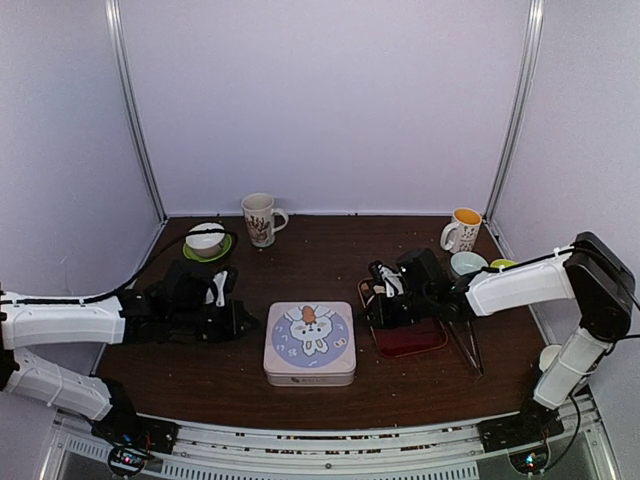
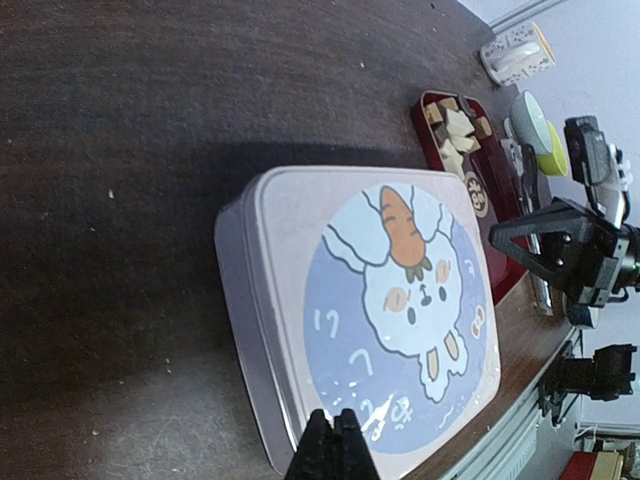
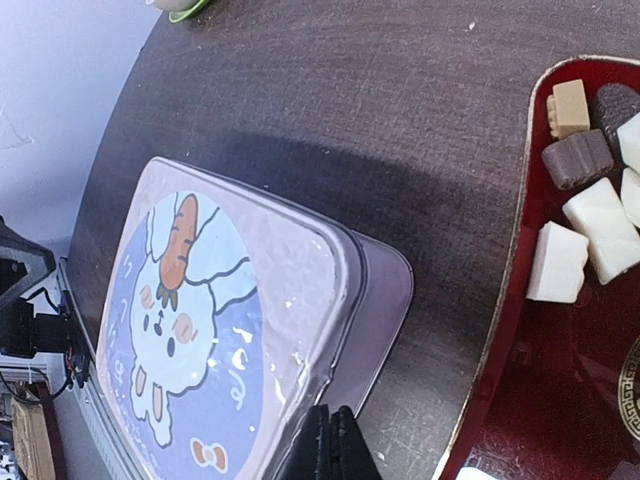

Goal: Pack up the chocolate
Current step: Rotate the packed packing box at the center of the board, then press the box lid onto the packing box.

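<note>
The chocolate (image 3: 557, 262), cubes in white, tan and dark brown, lies in a dark-red tray (image 3: 560, 385) right of a closed lilac tin (image 1: 310, 343) with a rabbit on its lid. The left wrist view shows the chocolate (image 2: 457, 125) at the tray's far end, beyond the tin (image 2: 370, 300). My left gripper (image 1: 235, 320) hangs shut and empty just off the tin's left side, its tips (image 2: 335, 428) near the lid's edge. My right gripper (image 1: 372, 310) is shut and empty between tin and tray, over the tin's right edge (image 3: 328, 428). The right arm hides part of the tray from above.
Metal tongs (image 1: 465, 345) lie right of the tray (image 1: 412, 342). A white bowl on a green saucer (image 1: 206, 240) stands at back left, a patterned mug (image 1: 260, 218) at the back, a yellow-lined mug (image 1: 462, 230) and small bowls (image 1: 466, 263) at back right. A white cup (image 1: 550, 355) sits by the right arm.
</note>
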You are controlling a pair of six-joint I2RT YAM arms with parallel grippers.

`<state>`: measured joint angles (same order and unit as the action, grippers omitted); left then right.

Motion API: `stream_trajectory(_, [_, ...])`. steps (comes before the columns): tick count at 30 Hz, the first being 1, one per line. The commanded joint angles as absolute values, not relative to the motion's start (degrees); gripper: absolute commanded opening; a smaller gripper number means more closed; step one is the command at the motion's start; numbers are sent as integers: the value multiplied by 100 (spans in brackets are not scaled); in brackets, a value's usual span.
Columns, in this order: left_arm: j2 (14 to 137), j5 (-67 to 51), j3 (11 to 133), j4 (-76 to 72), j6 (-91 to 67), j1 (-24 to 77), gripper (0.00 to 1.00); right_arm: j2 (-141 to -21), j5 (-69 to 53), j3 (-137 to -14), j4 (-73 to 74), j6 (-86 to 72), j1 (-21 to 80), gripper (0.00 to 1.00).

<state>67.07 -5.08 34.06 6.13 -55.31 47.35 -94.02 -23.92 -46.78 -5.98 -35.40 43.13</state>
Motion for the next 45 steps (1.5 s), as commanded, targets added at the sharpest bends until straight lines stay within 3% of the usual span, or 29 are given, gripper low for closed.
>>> stream_trajectory(1, [6655, -423, 3634, 409, -5077, 4408, 0, -8950, -2119, -4779, -524, -3178, 4333, 0])
stream_trajectory(10, [7563, -1231, 4223, -696, -4472, 3852, 0, -9375, -3629, -4812, -2332, -3929, 4313, 0])
stream_trajectory(17, [8056, -1535, 4300, -1462, -4602, 3837, 0, -10236, -3614, -4311, -4058, -4744, 4114, 0])
stream_trajectory(22, [8789, -1717, 3679, -2614, -5109, 3841, 0, -10691, -3504, -4259, -3885, -4549, 4088, 0])
stream_trajectory(26, [9333, -1844, 3225, -3569, -5457, 3849, 0, -10254, -3584, -4181, -3820, -4443, 4095, 0])
stream_trajectory(32, [9190, -1834, 3208, -3348, -5428, 3929, 0, -9666, -3885, -3835, -3969, -4311, 4158, 0])
stream_trajectory(36, [8363, -1460, 3330, -2439, -5165, 4246, 0, -9999, -3685, -3573, -3966, -4294, 4243, 0])
stream_trajectory(40, [8160, -1377, 3120, -2523, -5388, 4563, 0, -10287, -3683, -3421, -4273, -4418, 4258, 0])
stream_trajectory(45, [8521, -1254, 2503, -3136, -5785, 4702, 0, -9556, -3487, -3616, -3110, -3804, 4347, 0])
